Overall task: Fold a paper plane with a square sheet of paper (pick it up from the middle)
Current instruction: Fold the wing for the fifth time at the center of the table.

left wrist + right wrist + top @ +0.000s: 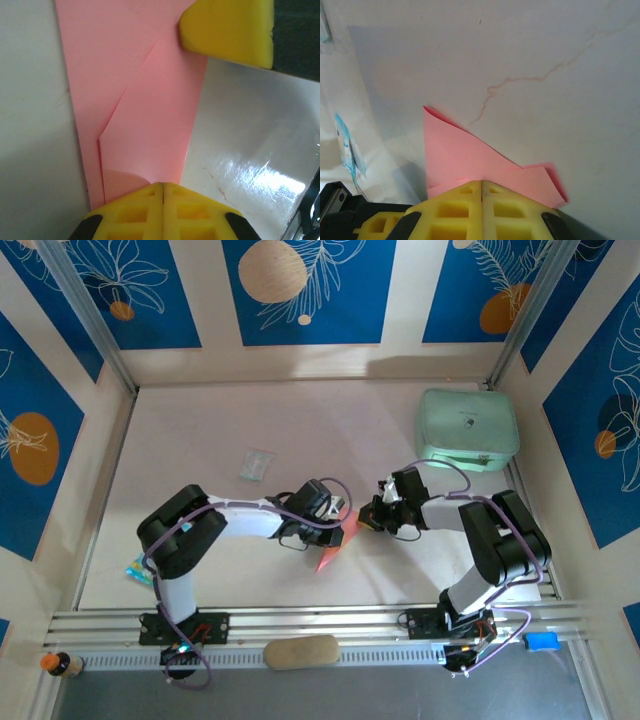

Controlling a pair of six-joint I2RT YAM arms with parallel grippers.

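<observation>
- Nearest the left wrist camera, the left gripper has its yellow jaws pressed together, resting on top of the pink paper, partway along it.
- The right gripper clamps a layered corner.
- The paper lies under both grippers, on the middle of the bench.
- It looks light, thin and floppy. It would likely tear if the arms pull apart, so the stiffer folded edges are the best hold.
- The left wrist view shows a diagonal flap edge, and the right wrist view shows stacked layers and a point.
- From above it is a small pink sliver.
</observation>
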